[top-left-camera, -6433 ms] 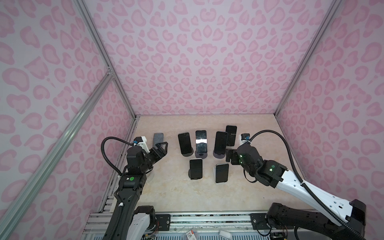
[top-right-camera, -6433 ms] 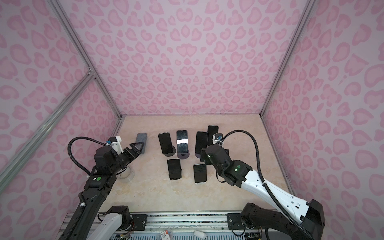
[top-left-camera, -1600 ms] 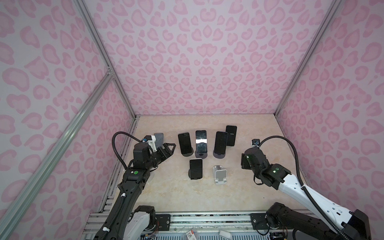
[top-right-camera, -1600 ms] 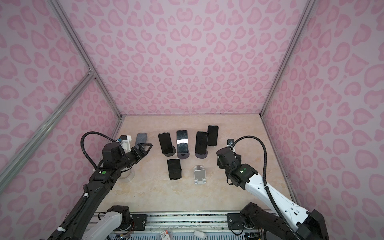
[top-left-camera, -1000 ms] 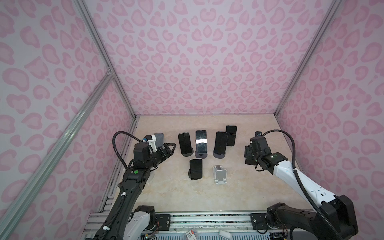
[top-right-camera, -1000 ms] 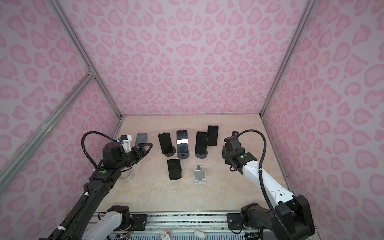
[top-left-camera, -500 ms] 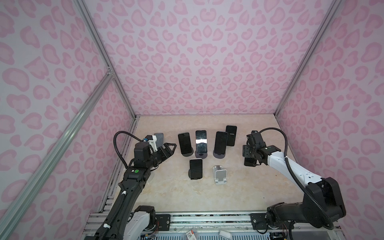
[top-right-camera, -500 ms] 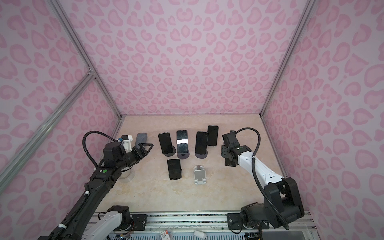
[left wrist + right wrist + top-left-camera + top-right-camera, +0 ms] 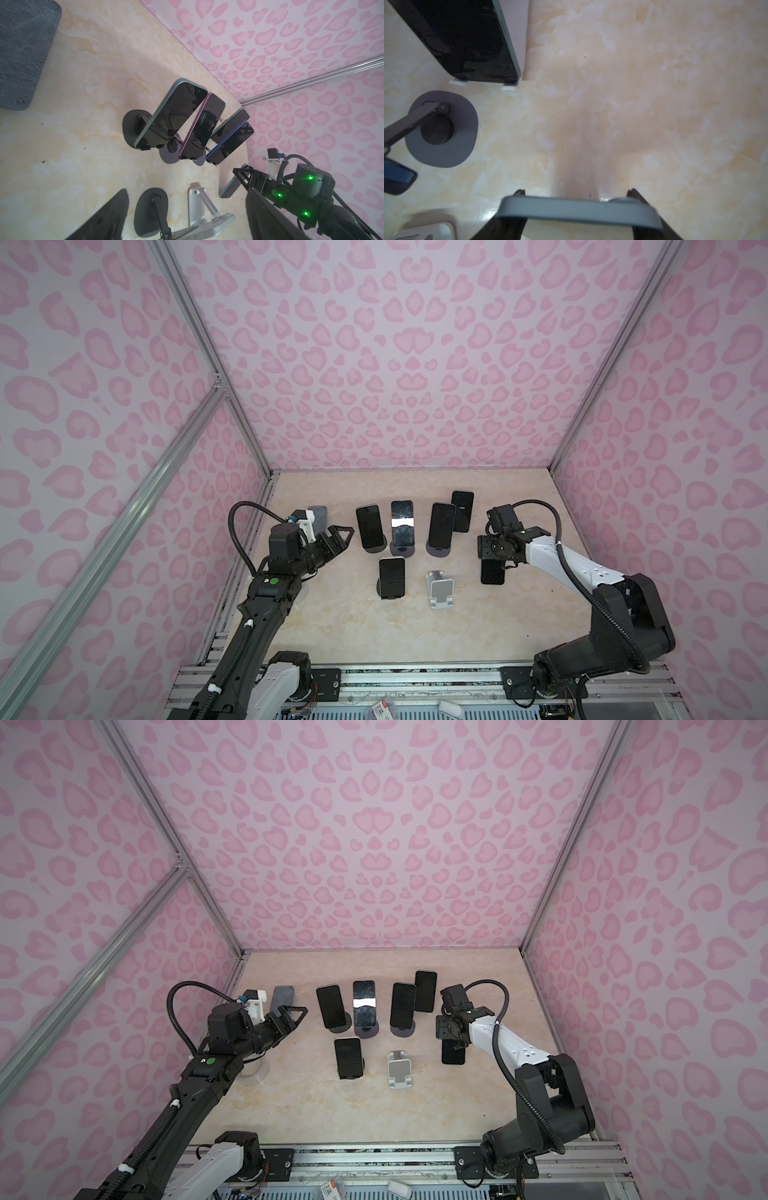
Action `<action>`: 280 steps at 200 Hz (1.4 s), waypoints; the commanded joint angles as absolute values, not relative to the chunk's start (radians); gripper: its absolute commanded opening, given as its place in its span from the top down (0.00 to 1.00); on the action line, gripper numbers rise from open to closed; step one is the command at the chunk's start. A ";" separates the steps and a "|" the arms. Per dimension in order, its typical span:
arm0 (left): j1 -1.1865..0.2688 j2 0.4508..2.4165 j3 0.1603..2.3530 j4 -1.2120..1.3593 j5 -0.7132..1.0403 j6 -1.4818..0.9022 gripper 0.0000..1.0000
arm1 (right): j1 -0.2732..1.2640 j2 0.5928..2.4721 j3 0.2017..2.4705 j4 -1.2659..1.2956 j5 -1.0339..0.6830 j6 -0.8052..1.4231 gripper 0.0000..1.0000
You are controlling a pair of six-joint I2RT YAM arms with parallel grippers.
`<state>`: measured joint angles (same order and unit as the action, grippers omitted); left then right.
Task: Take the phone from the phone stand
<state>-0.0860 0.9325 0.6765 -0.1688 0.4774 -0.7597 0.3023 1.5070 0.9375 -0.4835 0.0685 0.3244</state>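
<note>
My right gripper is shut on a grey-edged phone, which hangs upright at the right of the table with its lower end near the surface. In the right wrist view the phone's edge spans both fingertips. The white phone stand stands empty at front centre. My left gripper hovers open at the left, holding nothing.
Several dark phones lean on round-based stands in the back row, and one sits in front, left of the white stand. A grey slab lies at the back left. Pink walls enclose the table.
The phone that stood on the white stand is now in my right gripper, carried off to the right; that arm has folded back over the last second. The left arm stays still.
</note>
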 commanded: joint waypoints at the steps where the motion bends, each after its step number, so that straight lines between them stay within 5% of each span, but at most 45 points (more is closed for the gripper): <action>1: -0.085 0.935 0.681 -0.143 0.493 -0.760 0.09 | 0.312 1.530 0.924 -0.476 0.017 0.333 0.35; 280: -0.086 0.938 0.680 -0.160 0.483 -0.753 0.09 | 0.441 1.692 0.834 -0.293 0.107 0.450 0.29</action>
